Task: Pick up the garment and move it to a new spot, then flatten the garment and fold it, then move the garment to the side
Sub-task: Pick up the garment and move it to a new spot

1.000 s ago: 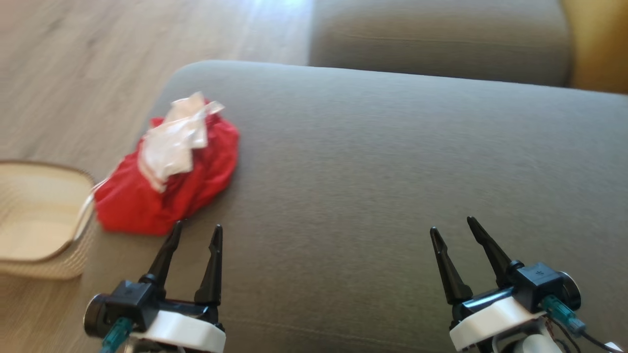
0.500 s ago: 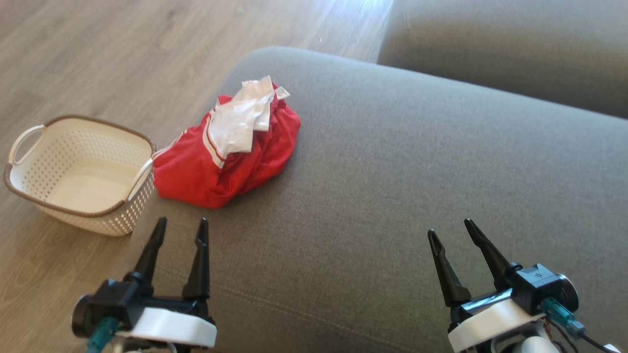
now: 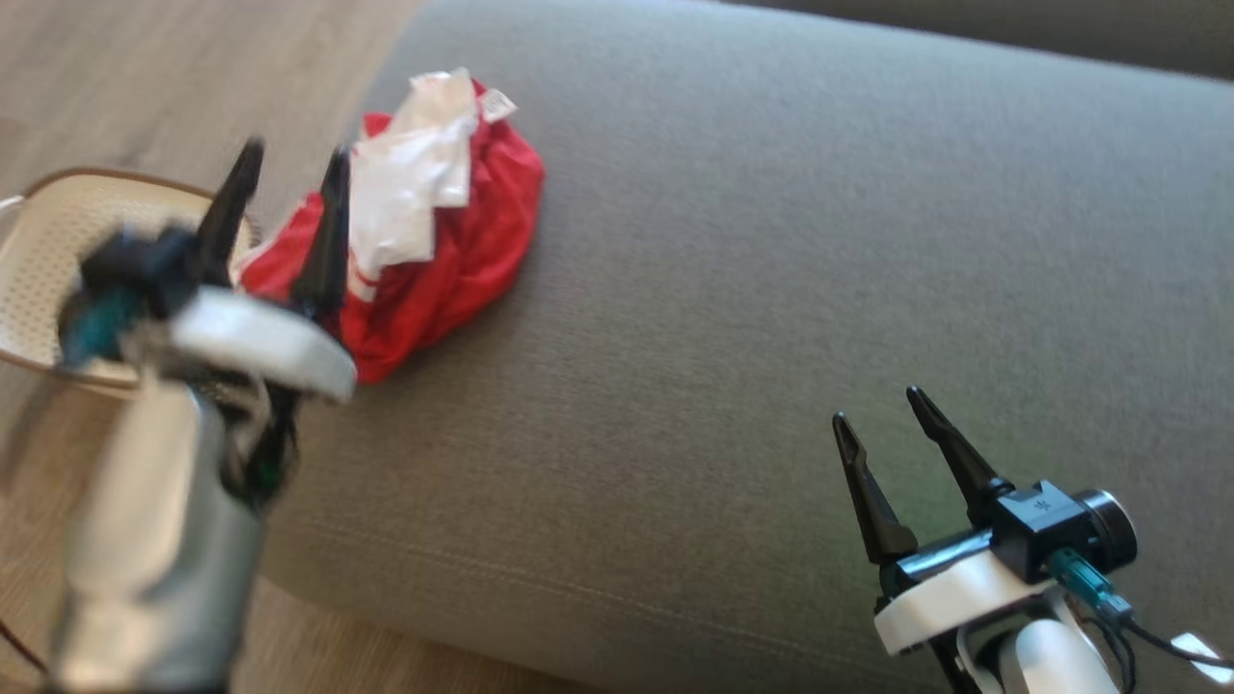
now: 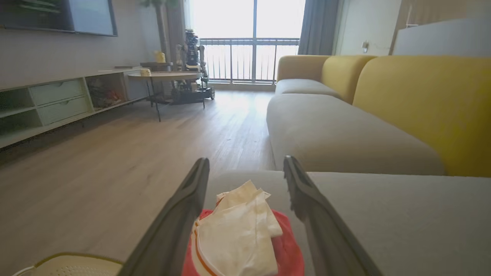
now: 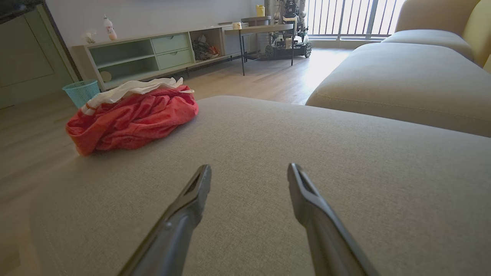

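Observation:
The garment (image 3: 453, 241), red with a white lining and stripes, lies crumpled in a heap near the left end of a grey sofa cushion (image 3: 791, 289). My left gripper (image 3: 294, 159) is raised over the heap's left side, open, fingers apart and nothing between them; it is motion-blurred. In the left wrist view the garment (image 4: 245, 237) lies below and between the two fingers. My right gripper (image 3: 877, 405) stands open above the cushion at the lower right, empty. The right wrist view has the garment (image 5: 134, 117) far off to the left.
A cream perforated basket (image 3: 39, 260) sits on the wooden floor (image 3: 145, 87) left of the cushion, partly behind my left arm. Another grey cushion (image 4: 345, 134) with yellow backrests (image 4: 422, 99) lies beyond. A low shelf unit (image 5: 153, 53) and a side table (image 5: 261, 30) line the far wall.
The camera has swung, shifting the whole picture. My left gripper has risen and moved forward over the garment's left side, still open. The right gripper has shifted slightly.

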Robot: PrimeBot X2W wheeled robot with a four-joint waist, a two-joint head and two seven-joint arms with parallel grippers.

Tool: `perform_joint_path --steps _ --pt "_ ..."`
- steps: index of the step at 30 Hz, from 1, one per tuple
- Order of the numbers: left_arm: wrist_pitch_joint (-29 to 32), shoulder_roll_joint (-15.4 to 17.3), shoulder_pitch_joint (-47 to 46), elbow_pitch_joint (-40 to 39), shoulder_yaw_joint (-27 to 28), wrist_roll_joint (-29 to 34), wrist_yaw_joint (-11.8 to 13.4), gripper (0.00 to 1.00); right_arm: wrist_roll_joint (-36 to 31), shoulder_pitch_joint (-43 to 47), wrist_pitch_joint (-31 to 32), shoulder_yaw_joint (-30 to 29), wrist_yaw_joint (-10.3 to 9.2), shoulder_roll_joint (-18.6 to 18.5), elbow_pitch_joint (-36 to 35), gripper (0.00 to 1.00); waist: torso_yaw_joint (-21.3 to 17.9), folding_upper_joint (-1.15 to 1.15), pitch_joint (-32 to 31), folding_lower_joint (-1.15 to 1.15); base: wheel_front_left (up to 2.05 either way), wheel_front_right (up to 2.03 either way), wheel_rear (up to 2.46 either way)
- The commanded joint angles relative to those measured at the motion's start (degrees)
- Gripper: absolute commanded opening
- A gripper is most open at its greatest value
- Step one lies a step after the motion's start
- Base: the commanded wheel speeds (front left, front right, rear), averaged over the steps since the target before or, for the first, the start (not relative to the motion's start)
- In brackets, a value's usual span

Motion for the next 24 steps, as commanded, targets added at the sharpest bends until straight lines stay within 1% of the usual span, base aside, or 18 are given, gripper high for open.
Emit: perform_joint_path --steps 1,2,7,9,11,15,18,24 --pt "2.3 3.7 -5.6 0.7 0.4 -0.9 -0.3 1.0 -0.6 -2.2 -0.5 1.4 0.0 -0.1 -1.7 1.0 -2.1 0.0 2.3 0.0 0.0 0.0 0.0" --pt "4.6 4.5 -8.3 3.4 0.6 -2.6 -0.3 1.0 -0.9 -2.5 -0.5 1.4 0.0 -0.1 -1.7 1.0 -2.6 0.0 2.9 0.0 0.0 0.0 0.0" --pt "17.3 8.5 -19.4 15.0 -2.7 -10.8 -0.4 1.0 -2.3 -4.0 -0.5 1.6 0.0 -0.1 -1.8 1.0 -4.8 0.0 5.8 0.0 0.0 0.0 0.0" --pt "21.4 9.2 -22.8 18.9 -3.8 -14.3 -0.4 1.0 -3.1 -4.1 -0.5 1.3 0.0 -0.1 -1.9 1.0 -5.2 0.0 6.9 0.0 0.0 0.0 0.0" --pt "25.0 10.0 -25.8 22.6 -5.0 -16.5 -0.4 1.0 -3.8 -4.4 -0.5 1.0 0.0 -0.1 -1.9 1.0 -5.5 0.0 7.9 0.0 0.0 0.0 0.0" --pt "29.1 11.7 -31.3 30.3 -6.4 -16.5 -0.3 1.0 -4.9 -5.1 -0.5 0.4 0.0 -0.1 -1.8 1.0 -6.0 0.0 10.1 0.0 0.0 0.0 0.0" --pt "32.4 11.7 -34.4 35.9 -7.2 -16.5 -0.2 1.0 -5.2 -5.8 -0.5 -0.3 0.0 -0.1 -1.8 1.0 -6.4 0.0 11.4 0.0 0.0 0.0 0.0" --pt "35.4 10.8 -37.9 43.7 -8.6 -16.5 -0.1 1.0 -5.7 -5.9 -0.5 -1.3 0.0 -0.1 -2.0 1.0 -6.6 0.0 13.3 0.0 0.0 0.0 0.0"
